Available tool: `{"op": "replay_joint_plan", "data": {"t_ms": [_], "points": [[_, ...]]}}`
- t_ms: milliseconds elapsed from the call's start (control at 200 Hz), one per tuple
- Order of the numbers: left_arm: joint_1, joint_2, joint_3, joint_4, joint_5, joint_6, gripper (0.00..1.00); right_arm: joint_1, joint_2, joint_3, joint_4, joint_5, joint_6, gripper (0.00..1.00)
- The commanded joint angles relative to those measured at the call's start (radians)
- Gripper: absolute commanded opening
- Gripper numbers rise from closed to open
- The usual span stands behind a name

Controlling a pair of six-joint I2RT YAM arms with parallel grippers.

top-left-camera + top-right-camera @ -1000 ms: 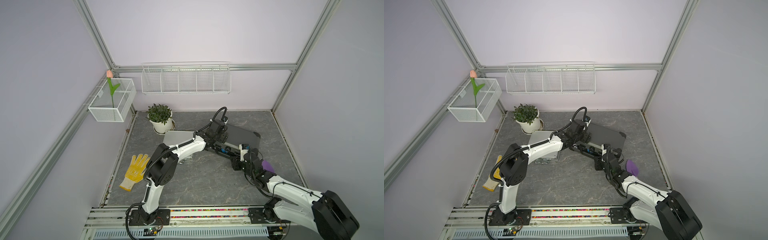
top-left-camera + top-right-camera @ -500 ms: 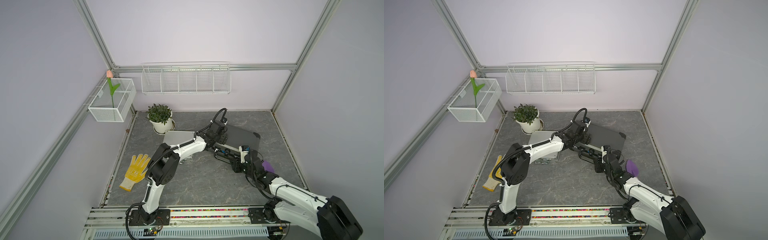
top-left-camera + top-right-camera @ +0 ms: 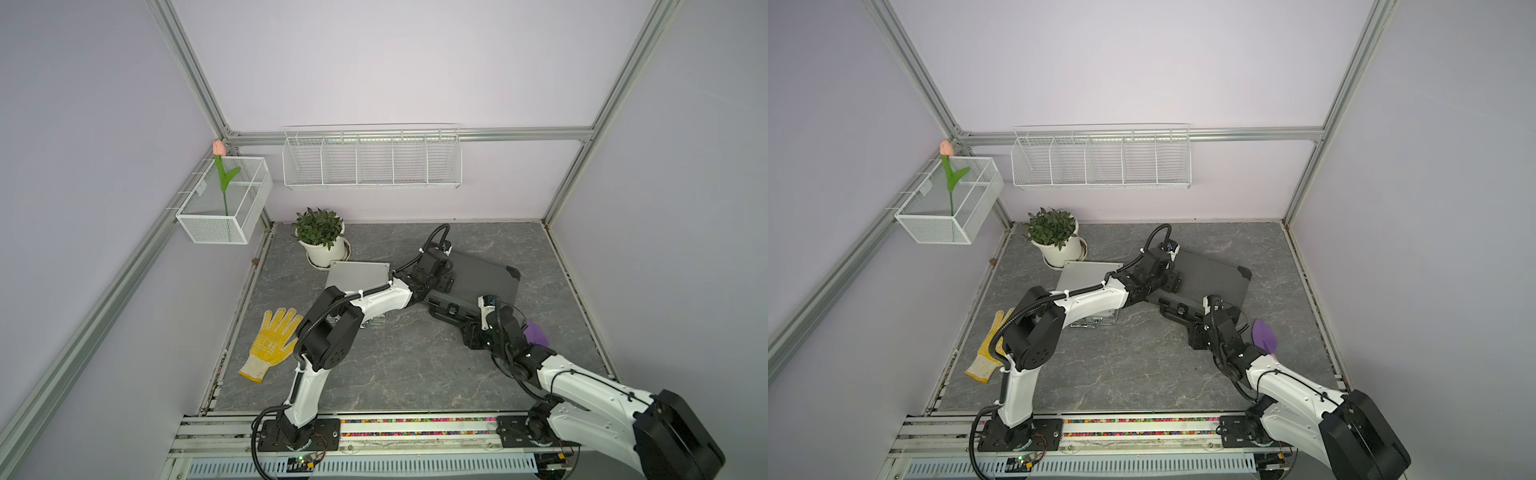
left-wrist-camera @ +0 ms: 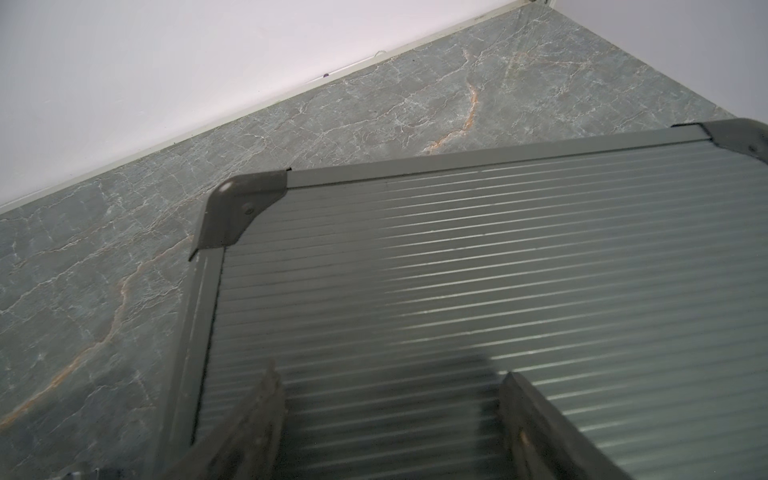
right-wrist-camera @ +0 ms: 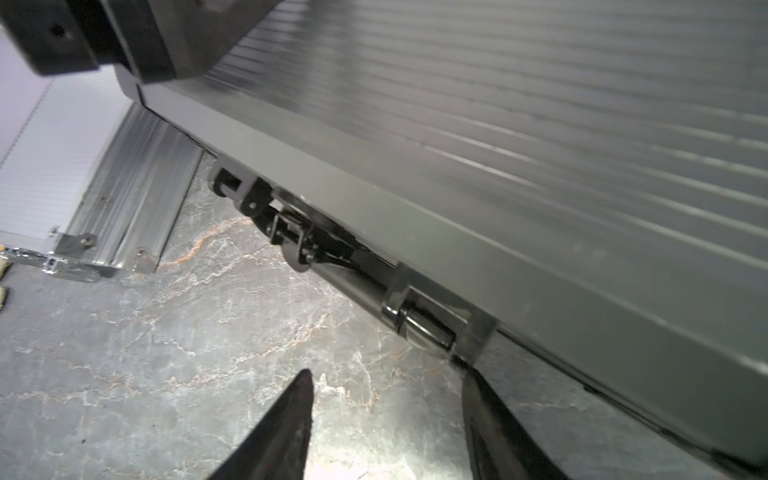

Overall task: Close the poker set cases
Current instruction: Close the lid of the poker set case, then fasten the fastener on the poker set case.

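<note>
The dark grey poker set case point(image 3: 488, 276) point(image 3: 1219, 276) lies at the back right of the table, its ribbed lid point(image 4: 478, 270) down on the base. Its handle point(image 5: 353, 282) and a latch point(image 5: 291, 237) face the front. My left gripper point(image 3: 444, 282) point(image 4: 390, 386) hovers open just over the lid's left part. My right gripper point(image 3: 468, 332) point(image 5: 386, 372) stands open over the table before the handle, nothing between its fingers. The silver case point(image 3: 357, 272) point(image 5: 137, 199) lies flat to the left, partly hidden by my left arm.
A potted plant point(image 3: 322, 245) stands behind the silver case. A yellow glove point(image 3: 274, 340) lies at the front left and a purple object point(image 3: 1264, 334) sits beside my right arm. White wire baskets point(image 3: 370, 160) hang on the walls.
The dark case's lid has come down from ajar, hiding the contents. My left gripper followed it down. My right gripper drew back from the front edge and opened wider.
</note>
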Motion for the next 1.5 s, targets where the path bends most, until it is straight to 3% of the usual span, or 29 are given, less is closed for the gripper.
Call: {"op": "replay_joint_plan", "data": {"t_ms": [0,220,430,760,885,1190,1499], "points": [[0.002,0.065,-0.076,-0.089,0.024,-0.051,0.83,0.009,-0.05,0.004,-0.063,0.049,0.017,0.6],[0.026,0.027,-0.164,-0.008,0.095,-0.096,0.82,0.016,-0.139,0.084,-0.211,0.083,-0.043,0.63],[0.058,-0.007,-0.219,0.027,0.133,-0.138,0.82,0.025,-0.138,0.22,-0.315,0.083,-0.141,0.72],[0.111,-0.039,-0.287,0.055,0.166,-0.19,0.82,0.025,0.033,0.356,-0.301,0.068,-0.392,0.96],[0.118,-0.046,-0.295,0.054,0.176,-0.202,0.82,0.019,0.105,0.398,-0.316,0.109,-0.48,1.0],[0.151,-0.047,-0.312,0.06,0.219,-0.235,0.82,0.016,0.172,0.395,-0.268,0.046,-0.603,0.98],[0.153,-0.056,-0.303,0.038,0.221,-0.242,0.82,0.016,0.246,0.401,-0.244,0.058,-0.69,0.98]]}}
